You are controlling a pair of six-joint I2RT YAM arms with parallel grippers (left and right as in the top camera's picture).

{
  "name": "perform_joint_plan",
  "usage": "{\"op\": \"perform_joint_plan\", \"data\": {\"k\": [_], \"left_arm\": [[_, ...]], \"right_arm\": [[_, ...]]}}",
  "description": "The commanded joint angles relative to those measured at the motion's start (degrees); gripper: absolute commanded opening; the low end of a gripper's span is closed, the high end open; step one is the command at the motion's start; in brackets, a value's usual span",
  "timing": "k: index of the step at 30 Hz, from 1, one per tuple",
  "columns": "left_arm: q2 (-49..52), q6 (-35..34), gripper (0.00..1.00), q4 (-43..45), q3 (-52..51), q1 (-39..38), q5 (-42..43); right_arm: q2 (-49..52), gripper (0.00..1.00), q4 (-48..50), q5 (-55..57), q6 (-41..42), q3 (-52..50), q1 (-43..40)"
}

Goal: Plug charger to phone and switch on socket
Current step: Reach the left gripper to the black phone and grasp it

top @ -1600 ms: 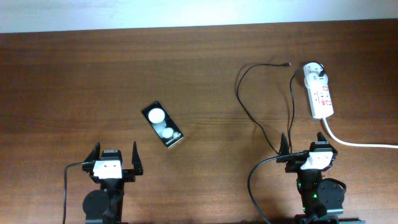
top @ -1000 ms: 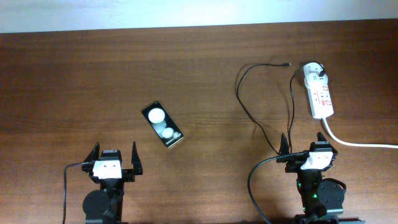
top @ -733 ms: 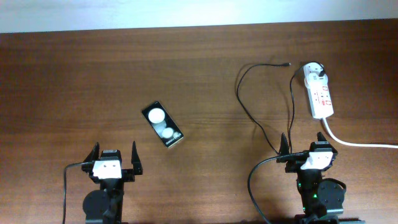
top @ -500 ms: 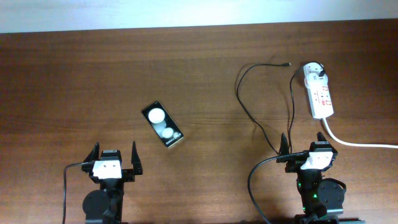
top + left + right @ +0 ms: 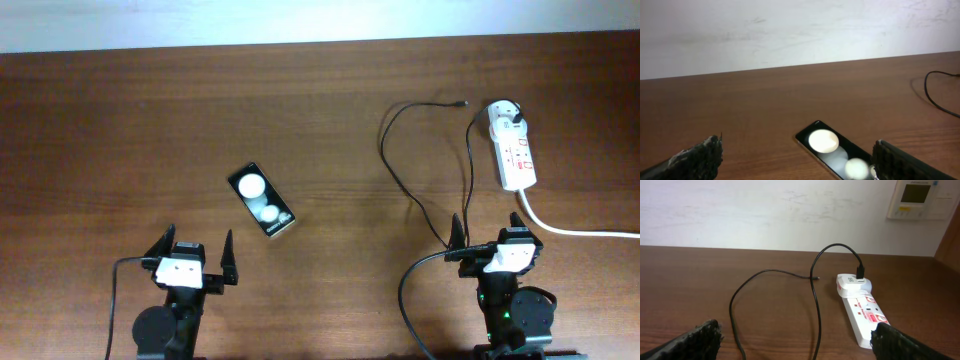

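Observation:
The black phone (image 5: 260,201) lies flat on the table left of centre, two white blobs on its screen; it also shows in the left wrist view (image 5: 836,155). My left gripper (image 5: 194,257) is open and empty just in front of it. The white socket strip (image 5: 513,152) lies at the right, also in the right wrist view (image 5: 865,315), with the white adapter (image 5: 505,114) plugged into its far end. The thin black charger cable (image 5: 398,170) loops over the table; its plug tip (image 5: 462,102) lies free. My right gripper (image 5: 487,232) is open and empty in front of the strip.
The socket's thick white cord (image 5: 575,230) runs off to the right edge. A white wall (image 5: 790,30) stands behind the table's far edge. A wall panel (image 5: 917,197) hangs at the upper right in the right wrist view.
My left gripper has shifted slightly right and turned toward the phone. The right arm, phone, cable and socket have not moved.

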Motion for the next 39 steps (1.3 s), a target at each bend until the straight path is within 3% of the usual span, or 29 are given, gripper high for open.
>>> {"op": "perform_joint_plan", "data": {"k": [1, 6, 11, 14, 16, 17, 20, 22, 25, 28, 30, 34, 39], "left_arm": [[-0.2, 0.9, 0.99, 0.0, -0.1, 0.3, 1.4], [3.6, 0.0, 0.99, -2.1, 6.8, 0.3, 1.3], [18.7, -0.3, 0.99, -6.8, 20.6, 0.3, 1.4], [29.6, -3.2, 0.99, -15.6, 34.1, 0.3, 3.0], [36.9, -3.2, 0.99, -27.2, 44.7, 0.3, 5.7], [39.7, -3.2, 0.99, -32.3, 49.0, 0.3, 8.4], [44.4, -3.2, 0.99, -38.9, 52.8, 0.3, 29.5], [45.5, -3.2, 0.99, -42.2, 52.8, 0.3, 32.0], [46.9, -3.9, 0.99, -42.0, 52.8, 0.3, 32.2], [47.8, -16.6, 0.99, -42.4, 53.6, 0.2, 23.8], [49.3, -19.4, 0.99, -44.0, 55.9, 0.2, 18.8], [61.1, -20.8, 0.99, -54.3, 69.8, 0.2, 8.0], [76.1, -29.4, 0.99, -55.6, 77.7, -2.6, 7.6]], "right_arm": [[-0.3, 0.98, -0.5, -0.5, -0.2, -0.3, 0.5], [-0.3, 0.99, -0.5, -0.5, -0.2, -0.3, 0.5], [-0.3, 0.98, -0.5, -0.5, -0.2, -0.3, 0.5], [-0.3, 0.99, -0.5, -0.5, -0.2, -0.3, 0.5], [-0.3, 0.98, -0.5, -0.5, -0.2, -0.3, 0.5], [-0.3, 0.99, -0.5, -0.5, -0.2, -0.3, 0.5], [-0.3, 0.99, -0.5, -0.5, -0.2, -0.3, 0.5], [-0.3, 0.99, -0.5, -0.5, -0.2, -0.3, 0.5], [-0.3, 0.98, -0.5, -0.5, -0.2, -0.3, 0.5], [-0.3, 0.99, -0.5, -0.5, -0.2, -0.3, 0.5], [-0.3, 0.99, -0.5, -0.5, -0.2, -0.3, 0.5], [-0.3, 0.98, -0.5, -0.5, -0.2, -0.3, 0.5], [-0.3, 0.99, -0.5, -0.5, -0.2, -0.3, 0.5]]}}
